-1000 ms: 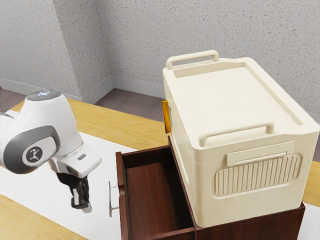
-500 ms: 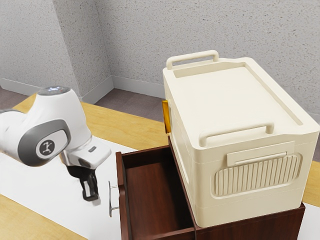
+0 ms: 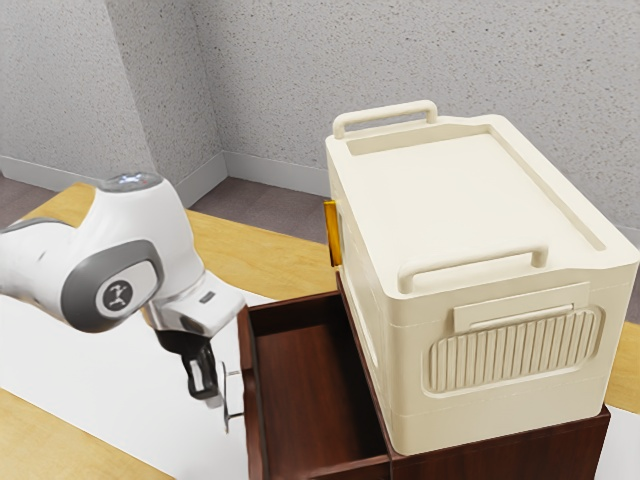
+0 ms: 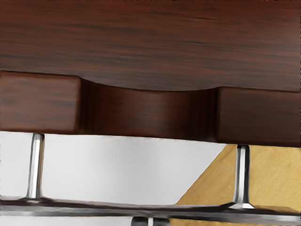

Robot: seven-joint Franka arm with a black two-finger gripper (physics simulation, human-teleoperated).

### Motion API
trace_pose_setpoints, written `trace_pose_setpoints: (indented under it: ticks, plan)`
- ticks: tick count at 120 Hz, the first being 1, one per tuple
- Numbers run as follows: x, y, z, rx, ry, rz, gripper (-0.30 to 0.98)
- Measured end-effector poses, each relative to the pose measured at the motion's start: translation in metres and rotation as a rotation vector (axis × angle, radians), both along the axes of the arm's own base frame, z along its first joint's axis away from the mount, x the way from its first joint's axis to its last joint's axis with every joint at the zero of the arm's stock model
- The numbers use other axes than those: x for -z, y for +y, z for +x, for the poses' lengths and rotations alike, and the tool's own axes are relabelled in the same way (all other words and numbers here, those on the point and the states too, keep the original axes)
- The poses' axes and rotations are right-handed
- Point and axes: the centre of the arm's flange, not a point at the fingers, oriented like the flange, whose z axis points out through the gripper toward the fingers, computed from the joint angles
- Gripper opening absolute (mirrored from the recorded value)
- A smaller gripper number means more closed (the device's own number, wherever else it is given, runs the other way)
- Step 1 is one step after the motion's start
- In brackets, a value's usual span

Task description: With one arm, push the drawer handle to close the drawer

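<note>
Black end effector (image 3: 209, 394), fingers together, beside metal handle (image 4: 94, 209); contact unclear, drawer front (image 3: 253, 400) cut off.

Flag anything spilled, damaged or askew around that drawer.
Nothing stands out. The drawer is open, which the task explains; its metal handle looks intact, both posts meeting the bar. The cream box sits upright on the cabinet, and I see no spill.

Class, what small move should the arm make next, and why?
Probably a short, level push on the handle toward the cabinet: the hand appears to be right at the handle's outer side, and the drawer stands well open, its interior exposed.
</note>
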Motion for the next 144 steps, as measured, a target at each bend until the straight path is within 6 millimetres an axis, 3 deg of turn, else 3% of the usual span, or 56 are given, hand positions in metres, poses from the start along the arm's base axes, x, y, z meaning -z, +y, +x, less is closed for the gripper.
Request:
trace_pose_setpoints:
  ticks: [144]
  plan:
    - [0.008,-0.060,0.049,0.034,-0.029,-0.064,-0.10]
